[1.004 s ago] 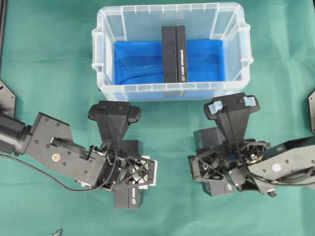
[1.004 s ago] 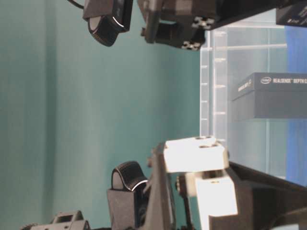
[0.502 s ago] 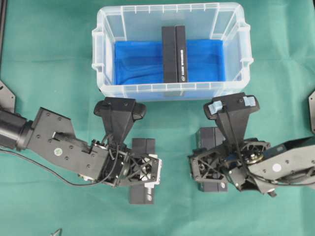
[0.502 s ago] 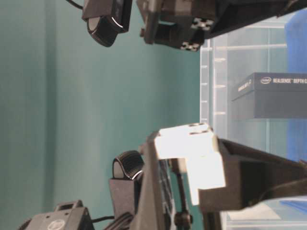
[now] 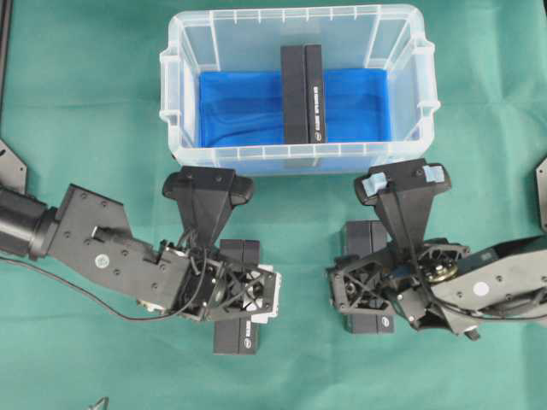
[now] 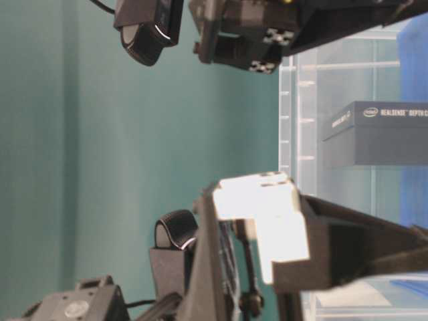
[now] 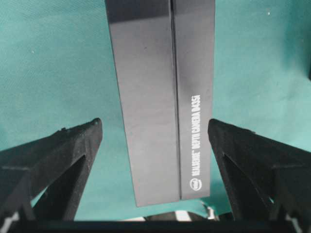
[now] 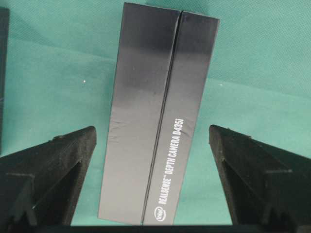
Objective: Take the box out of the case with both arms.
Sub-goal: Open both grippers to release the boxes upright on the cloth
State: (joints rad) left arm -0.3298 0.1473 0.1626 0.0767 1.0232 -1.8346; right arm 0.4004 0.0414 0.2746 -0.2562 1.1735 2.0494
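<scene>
The case (image 5: 175,85) is a clear bin with a blue sheet on its floor, at the top middle of the overhead view. One black box (image 5: 303,94) lies inside it, also seen through the case wall (image 6: 301,134) as the box (image 6: 381,134). Two more black boxes lie on the green cloth in front of the case. My left gripper (image 5: 239,295) hangs over the left box (image 5: 235,335); its fingers (image 7: 63,160) stand open on either side of that box (image 7: 163,97), with gaps. My right gripper (image 5: 367,290) stands open likewise around the right box (image 8: 155,121).
The case's near wall (image 5: 291,156) stands just beyond both wrists. Black mounts sit at the left edge (image 5: 10,171) and the right edge (image 5: 540,192) of the cloth. A cable (image 5: 77,295) trails under the left arm.
Both grippers have opened wider and let go of their boxes. The left arm has shifted right and toward the case, and its box now lies further right. The right arm has hardly moved.
</scene>
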